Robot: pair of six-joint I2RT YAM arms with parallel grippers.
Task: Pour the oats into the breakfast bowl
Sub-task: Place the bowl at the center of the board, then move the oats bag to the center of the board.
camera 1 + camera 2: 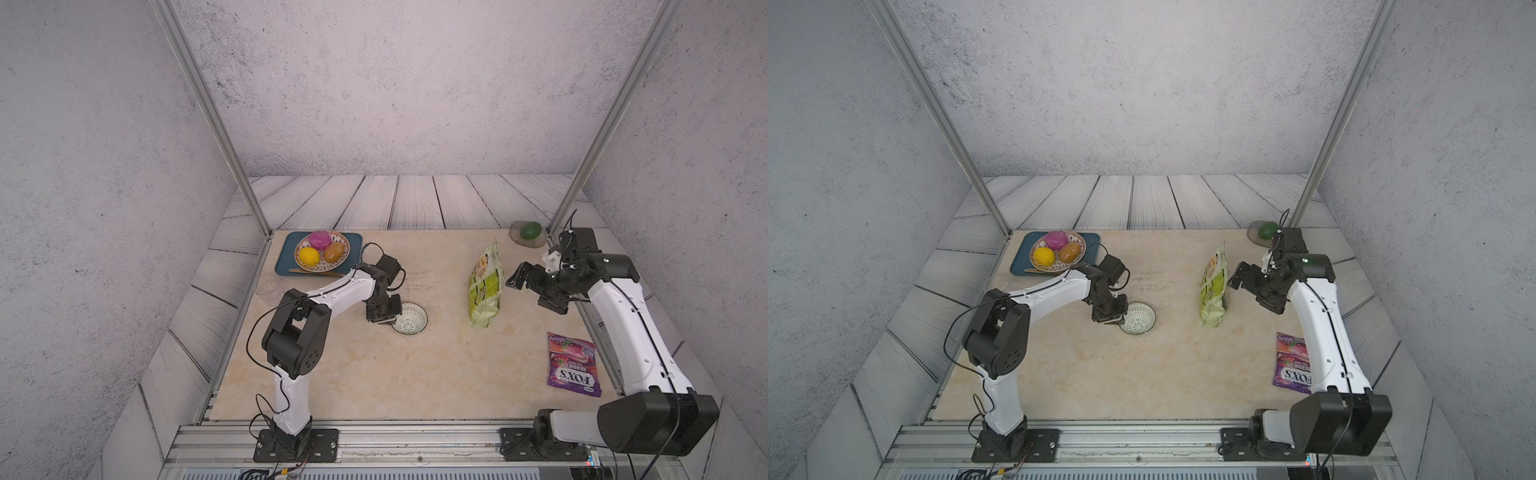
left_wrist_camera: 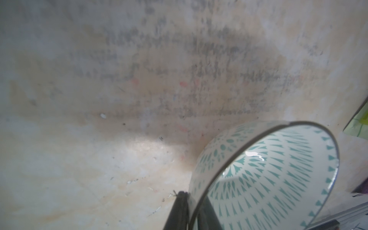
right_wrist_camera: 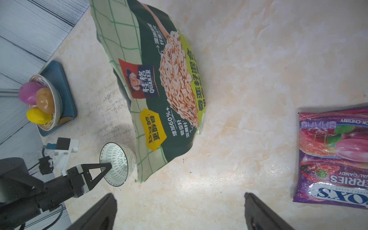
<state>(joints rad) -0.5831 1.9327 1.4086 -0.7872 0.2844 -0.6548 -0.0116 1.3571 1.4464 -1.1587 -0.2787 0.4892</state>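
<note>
Two left gripper (image 2: 192,196) fingers straddle the breakfast bowl (image 1: 415,322) rim near the counter (image 1: 374,374) centre; clamping cannot be confirmed. Loose oats not visible, contained in upright lime-green pouch (image 1: 485,286) right of centre, dark print, one end cut off in right wrist view; right gripper (image 3: 179,196) spread wide, empty.

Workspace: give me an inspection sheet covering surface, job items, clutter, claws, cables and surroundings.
Surface: beige marble-look tabletop, grey scuff marks mid-table.
Job's things: oats pouch standing upright; breakfast bowl empty.
Clutter: FOX'S candy bag lying flat; fruit plate on blue tray; green object on far dish.
Claws: left claw straddles the bowl rim, grip unclear; right claw open, beside the pouch, not touching.
Cables: black loops along both arms.
Surroundings: grey walls, aluminium posts.
</note>
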